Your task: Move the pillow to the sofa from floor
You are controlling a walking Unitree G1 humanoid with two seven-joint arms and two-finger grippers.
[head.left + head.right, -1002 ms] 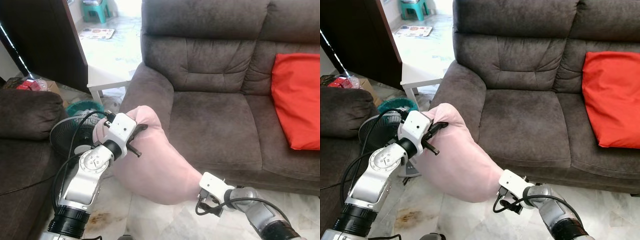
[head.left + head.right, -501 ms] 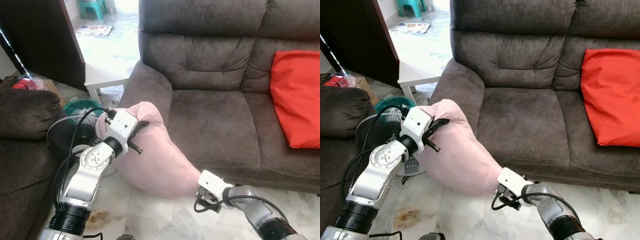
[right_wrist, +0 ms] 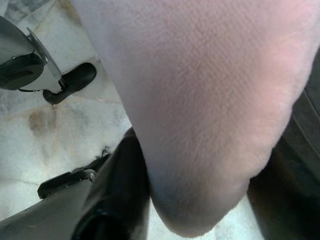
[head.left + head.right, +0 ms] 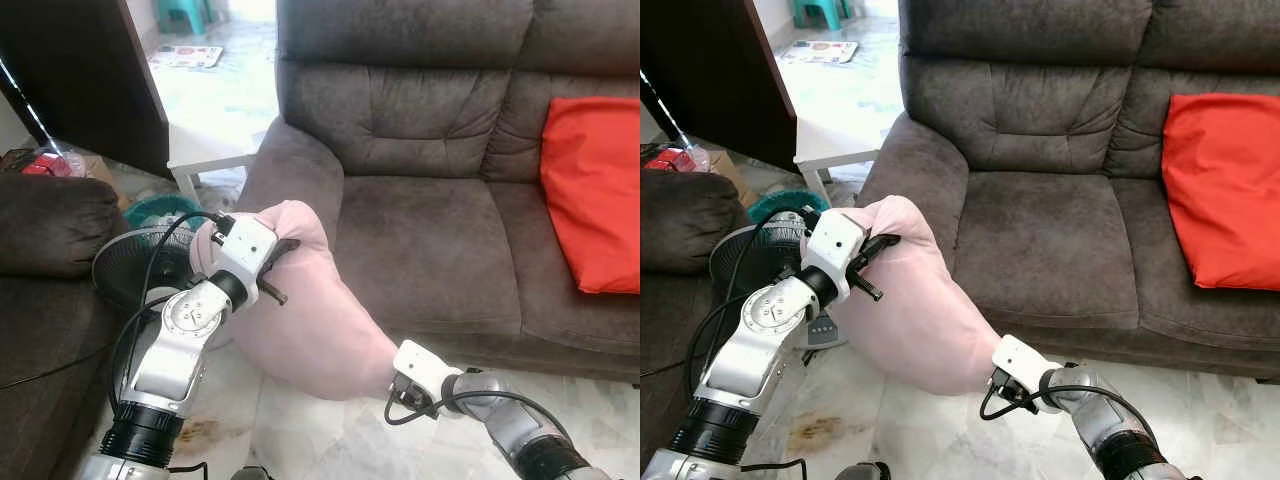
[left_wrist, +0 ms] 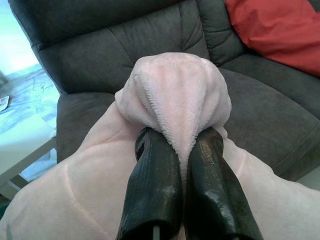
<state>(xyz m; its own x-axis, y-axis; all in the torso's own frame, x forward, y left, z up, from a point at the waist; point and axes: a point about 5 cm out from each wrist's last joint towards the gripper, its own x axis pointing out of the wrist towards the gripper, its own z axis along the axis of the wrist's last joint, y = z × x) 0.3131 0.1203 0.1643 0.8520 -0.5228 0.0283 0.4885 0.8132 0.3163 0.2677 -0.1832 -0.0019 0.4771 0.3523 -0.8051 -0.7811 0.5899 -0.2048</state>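
The pink pillow hangs in the lower middle of the frame, off the floor, its upper end level with the sofa armrest and just in front of it. The left gripper has its 2 fingers pinched tight on a bunched fold at the pillow's top. The right gripper presses against the pillow's lower end; whether its fingers are closed I cannot tell.

The fold is small and the plush looks slippery, so it could slide free during the lift. The pillow could also catch on the armrest.

The left wrist view shows the pinched fold closely. The head views show the red cushion at right and the fan at left.
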